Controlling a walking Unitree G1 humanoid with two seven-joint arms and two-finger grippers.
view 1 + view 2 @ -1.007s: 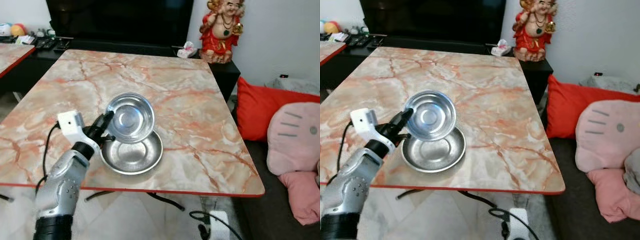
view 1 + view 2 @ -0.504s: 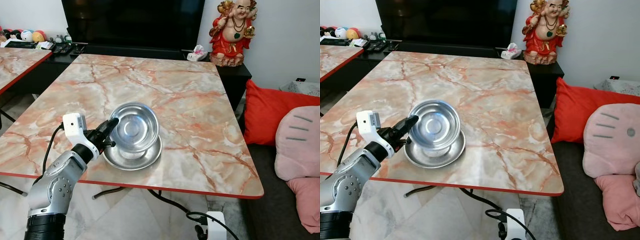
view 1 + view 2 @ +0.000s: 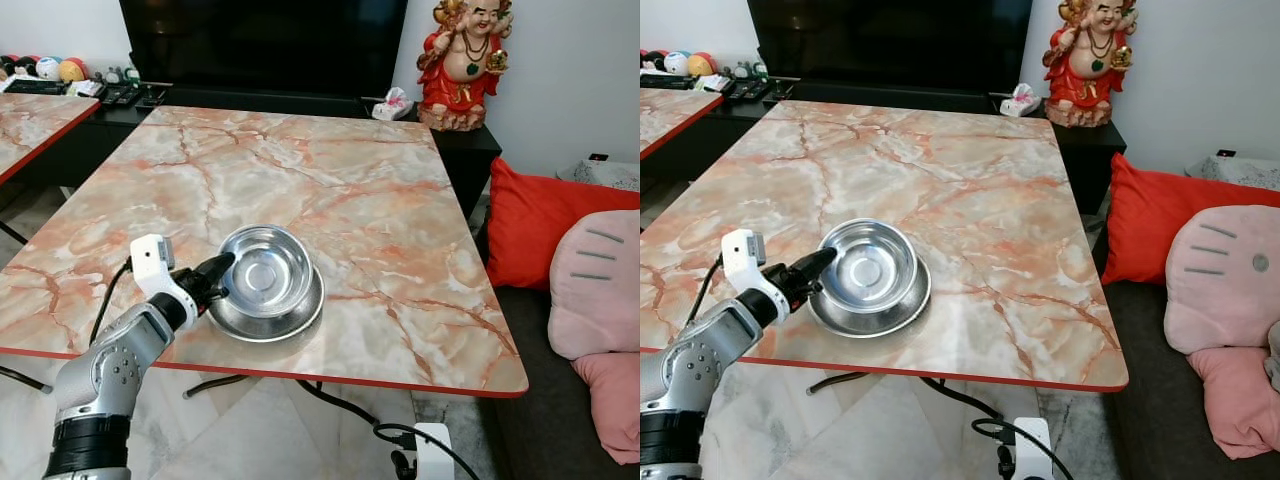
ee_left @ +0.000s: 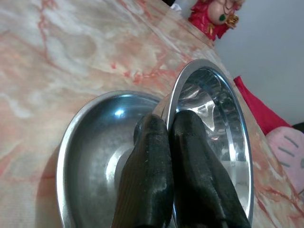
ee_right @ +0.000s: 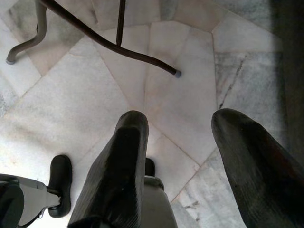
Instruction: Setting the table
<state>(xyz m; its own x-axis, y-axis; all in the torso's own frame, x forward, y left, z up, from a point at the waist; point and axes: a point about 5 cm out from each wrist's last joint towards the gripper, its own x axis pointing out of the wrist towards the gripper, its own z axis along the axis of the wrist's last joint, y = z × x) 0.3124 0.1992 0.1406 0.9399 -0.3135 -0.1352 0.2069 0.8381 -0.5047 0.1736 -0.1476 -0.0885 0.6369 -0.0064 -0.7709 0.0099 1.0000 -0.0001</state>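
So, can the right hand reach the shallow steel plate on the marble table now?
Probably not: the right hand hangs open, pointing at the tiled floor. The shallow steel plate lies under the steel bowl gripped by the left hand.

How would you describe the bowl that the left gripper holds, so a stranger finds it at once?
On the marble table, near its front edge, two steel dishes sit stacked. The steel bowl is the deeper upper one, its rim pinched by the left gripper, above the shallow plate.
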